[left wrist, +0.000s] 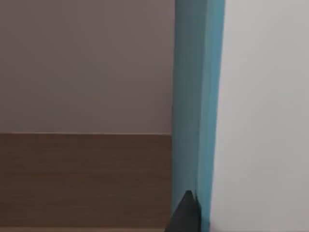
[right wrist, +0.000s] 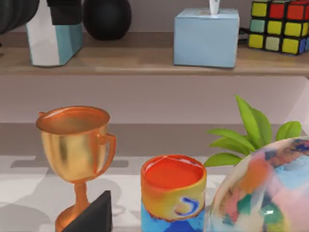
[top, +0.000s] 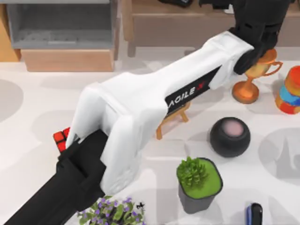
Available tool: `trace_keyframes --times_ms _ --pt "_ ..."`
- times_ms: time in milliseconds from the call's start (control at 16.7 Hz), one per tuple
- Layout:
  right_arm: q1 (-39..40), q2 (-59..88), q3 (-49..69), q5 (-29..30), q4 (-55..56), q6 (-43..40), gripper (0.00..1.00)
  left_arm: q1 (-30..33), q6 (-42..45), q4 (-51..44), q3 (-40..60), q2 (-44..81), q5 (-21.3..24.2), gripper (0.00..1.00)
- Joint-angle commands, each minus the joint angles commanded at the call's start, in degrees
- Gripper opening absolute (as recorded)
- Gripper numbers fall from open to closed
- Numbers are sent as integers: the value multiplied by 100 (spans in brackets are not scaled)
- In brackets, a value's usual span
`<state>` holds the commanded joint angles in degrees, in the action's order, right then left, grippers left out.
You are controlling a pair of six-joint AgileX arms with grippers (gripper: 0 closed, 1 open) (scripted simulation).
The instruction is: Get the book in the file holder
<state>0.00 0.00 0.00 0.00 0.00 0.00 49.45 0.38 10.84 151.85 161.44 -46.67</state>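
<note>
Left hand on the book up at the shelf, file holder waiting across the table

Top view: AgileX left hand (top: 257,33) reaches over the brown shelf (top: 187,18) at back right; the grey file holder (top: 61,26) sits well apart at back left. Left wrist view: the teal book (left wrist: 198,96) stands upright against a dark fingertip. Right wrist view, right arm parked by the trophy (right wrist: 77,145): the hand looks pinched on the book's top. It's probably stiff, hefty and slick-covered, so squeeze the flat covers.

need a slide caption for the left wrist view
Left gripper holding the teal book upright before a brown shelf.
</note>
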Motion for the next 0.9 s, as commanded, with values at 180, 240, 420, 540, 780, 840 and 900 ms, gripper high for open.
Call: trace_keyframes --times_ms 180,240,420,540,780,840,900 --pt "0 0 0 0 0 0 100 0 0 0 0 0 0 0" --pt "0 0 0 0 0 0 100 0 0 0 0 0 0 0" --pt "0 0 0 0 0 0 100 0 0 0 0 0 0 0" --pt "0 0 0 0 0 0 100 0 0 0 0 0 0 0" --pt "0 0 0 0 0 0 100 32 5 -57 91 14 0 0" --pt "0 0 0 0 0 0 100 33 6 -129 193 38 2 0" --pt "0 0 0 0 0 0 100 34 7 -216 315 71 2 0"
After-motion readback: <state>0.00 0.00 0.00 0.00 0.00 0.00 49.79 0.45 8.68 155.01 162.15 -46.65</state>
